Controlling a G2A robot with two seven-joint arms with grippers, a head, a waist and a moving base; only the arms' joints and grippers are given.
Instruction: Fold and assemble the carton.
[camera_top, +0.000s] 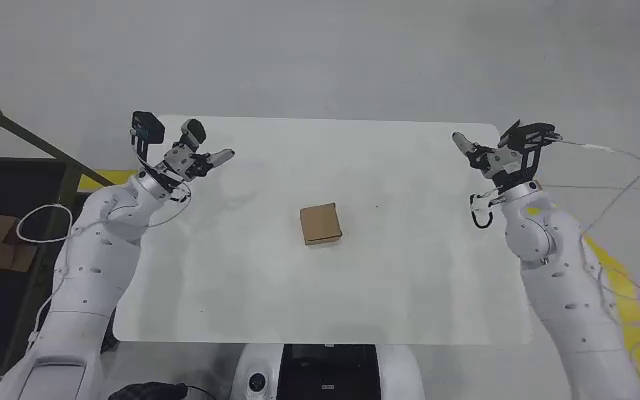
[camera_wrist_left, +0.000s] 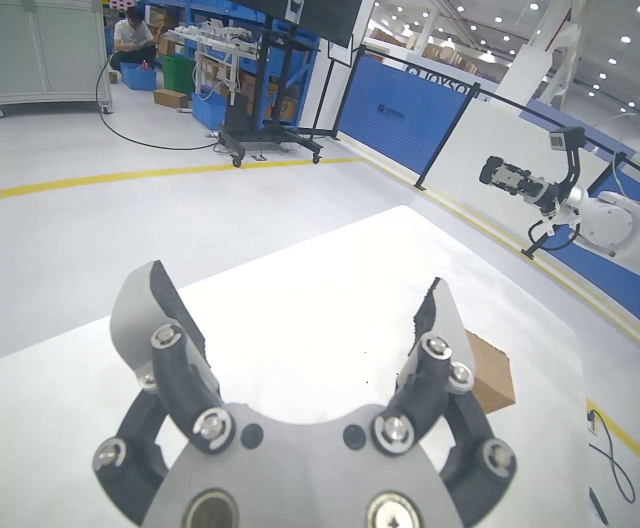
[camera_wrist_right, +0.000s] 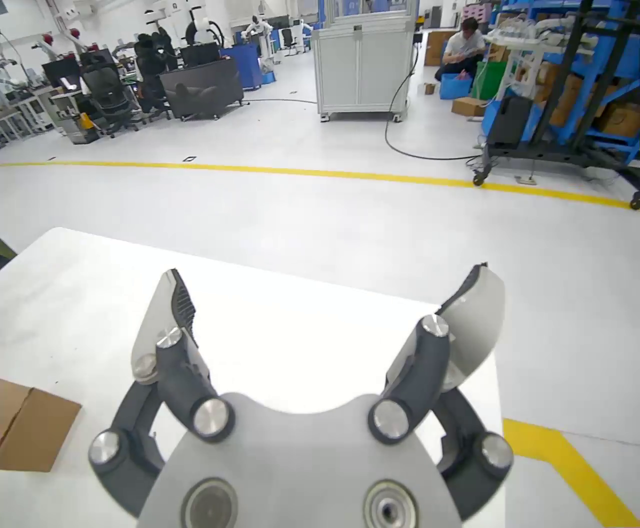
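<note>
A small brown carton (camera_top: 320, 223) lies flat near the middle of the white table (camera_top: 400, 280), closed up as a low box. In the left wrist view the carton (camera_wrist_left: 492, 372) shows past one finger; in the right wrist view the carton (camera_wrist_right: 30, 430) sits at the picture's edge. My left gripper (camera_top: 208, 150) hovers over the table's far left corner, open and holding nothing, well apart from the carton. My right gripper (camera_top: 478, 143) is over the far right corner, also open. The left gripper (camera_wrist_left: 300, 295) and right gripper (camera_wrist_right: 330, 285) have jaws spread wide.
The white table's (camera_wrist_left: 325, 320) surface around the carton is bare. A dark frame (camera_top: 40, 170) stands off the table's left side. Yellow floor lines (camera_wrist_right: 300, 172) run beyond the far edge. The other arm's gripper (camera_wrist_left: 505, 175) shows far off in the left wrist view.
</note>
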